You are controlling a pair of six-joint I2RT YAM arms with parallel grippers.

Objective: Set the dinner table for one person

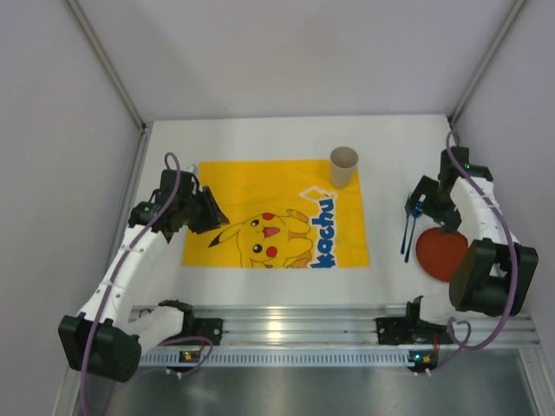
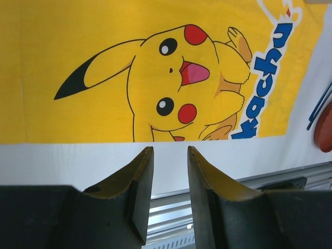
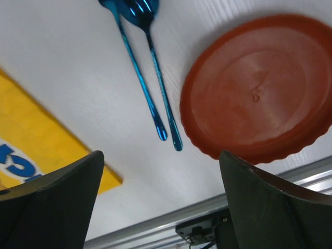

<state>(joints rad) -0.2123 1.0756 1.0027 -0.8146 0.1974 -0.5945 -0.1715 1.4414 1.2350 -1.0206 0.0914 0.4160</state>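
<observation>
The right hand point(image 3: 161, 155) stands wide apart and empty above two slim, glossy blue utensils point(image 3: 140, 78) lying side by side just beside a round red plate point(image 3: 257, 88) with a scalloped rim. The left hand point(image 2: 170, 149), fingers point(image 2: 142, 176) part-way apart and gripping nothing, hangs over the near edge of a yellow printed cloth mat point(image 2: 62, 41). Utensils, plate and mat lie on the flat, faintly grained white bench point(image 3: 62, 62).
</observation>
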